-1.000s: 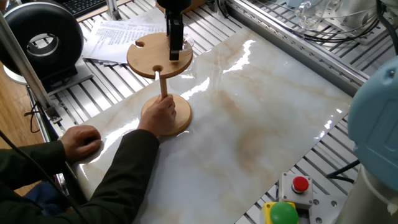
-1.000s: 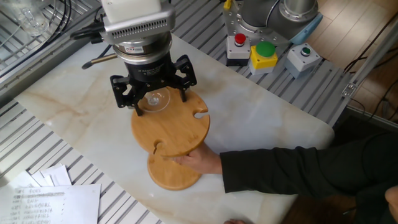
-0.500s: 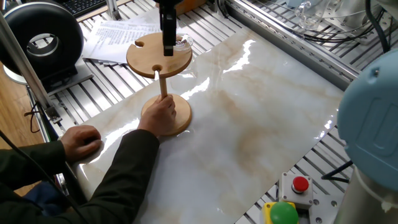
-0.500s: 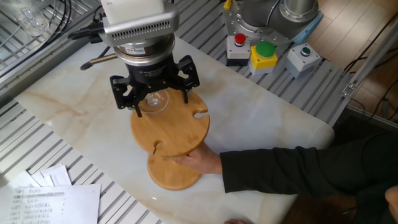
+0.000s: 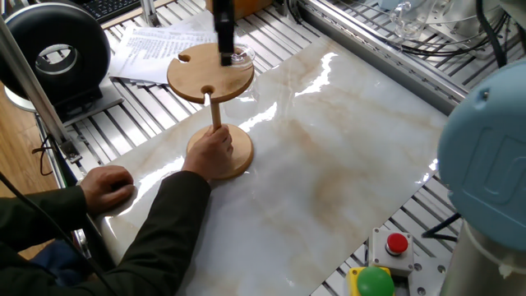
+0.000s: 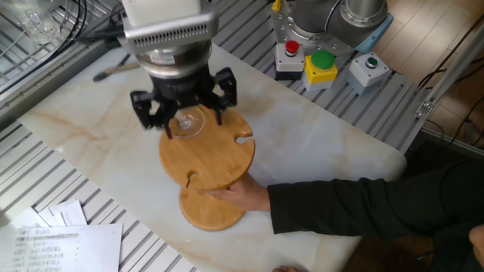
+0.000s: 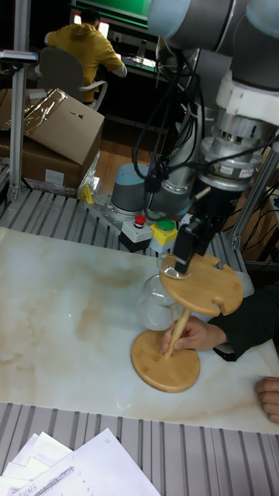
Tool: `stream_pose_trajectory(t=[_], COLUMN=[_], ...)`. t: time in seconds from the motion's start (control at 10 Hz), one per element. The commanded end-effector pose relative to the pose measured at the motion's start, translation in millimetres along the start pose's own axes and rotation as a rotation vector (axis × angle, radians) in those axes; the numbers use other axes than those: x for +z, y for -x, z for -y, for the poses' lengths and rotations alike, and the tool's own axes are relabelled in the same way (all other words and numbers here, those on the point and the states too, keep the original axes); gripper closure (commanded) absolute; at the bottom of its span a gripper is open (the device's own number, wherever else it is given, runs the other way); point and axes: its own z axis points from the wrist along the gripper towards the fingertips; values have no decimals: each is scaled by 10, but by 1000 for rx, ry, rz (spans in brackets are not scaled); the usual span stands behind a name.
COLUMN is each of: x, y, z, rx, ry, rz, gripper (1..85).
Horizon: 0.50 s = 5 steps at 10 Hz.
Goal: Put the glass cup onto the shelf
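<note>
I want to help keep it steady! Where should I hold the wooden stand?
Probably the round base disc of the shelf, pressed down beside the thin post, like the person's hand does. Come from the side away from the glass cup and gripper; the tall stand looks tippy.

The robot arm reaches down from above over the far side of the table. Its gripper (image 6: pixel 184 115) points straight down. The two black fingers (image 6: pixel 144 111) are spread apart and hold nothing. A person's hand (image 5: pixel 212 148) rests low down near the front, fingers curled. The person's other hand (image 5: pixel 109 186) lies flat at the near left, in a dark sleeve.
</note>
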Motion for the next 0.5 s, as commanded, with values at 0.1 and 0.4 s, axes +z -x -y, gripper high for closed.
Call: stream_pose_trajectory(t=[0.1, 0.4], x=[-647, -673], y=[-546, -726], z=[-259, -253], rx=[257, 317], ry=[-61, -69], rz=[-58, 65], gripper=[843, 843])
